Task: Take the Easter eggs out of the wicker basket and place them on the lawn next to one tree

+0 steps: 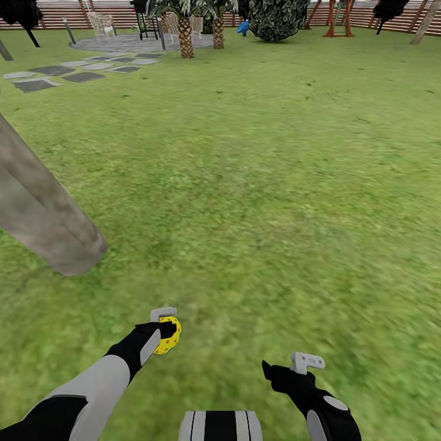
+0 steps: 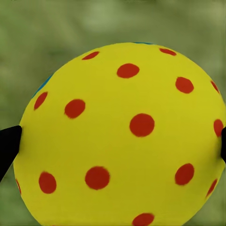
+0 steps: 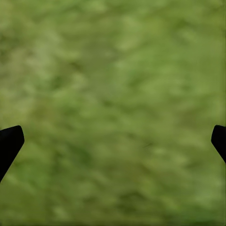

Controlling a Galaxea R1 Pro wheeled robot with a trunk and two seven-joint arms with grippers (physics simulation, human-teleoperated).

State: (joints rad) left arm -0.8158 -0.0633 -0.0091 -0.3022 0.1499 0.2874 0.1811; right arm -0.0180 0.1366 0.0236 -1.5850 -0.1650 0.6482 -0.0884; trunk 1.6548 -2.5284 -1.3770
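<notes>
At about ten o'clock from me stands the tree [image 1: 43,214]. I see just the bottom of its gray-brown trunk, because the edge of the head view cuts off the rest. It leans into the lawn [image 1: 275,184], near my left arm.

My left gripper [image 1: 164,331] is squeezed around one Easter egg [image 1: 169,335], at about eleven o'clock and held above the grass. My black fingers hide part of the egg from my head. My left wrist camera shows it big and yellow with red dots [image 2: 122,136]. Only a thin blue sliver shows at its edge, and the zigzag band is turned away.

My right gripper [image 1: 288,367] at one o'clock is spread wide with nothing in it. Its two black fingertips [image 3: 9,141] poke in over blurry grass.

Far away at twelve o'clock are small palms [image 1: 185,30], gray paving slabs [image 1: 55,76] and a brown fence [image 1: 367,15], too small to see well. I cannot read any writing anywhere.
</notes>
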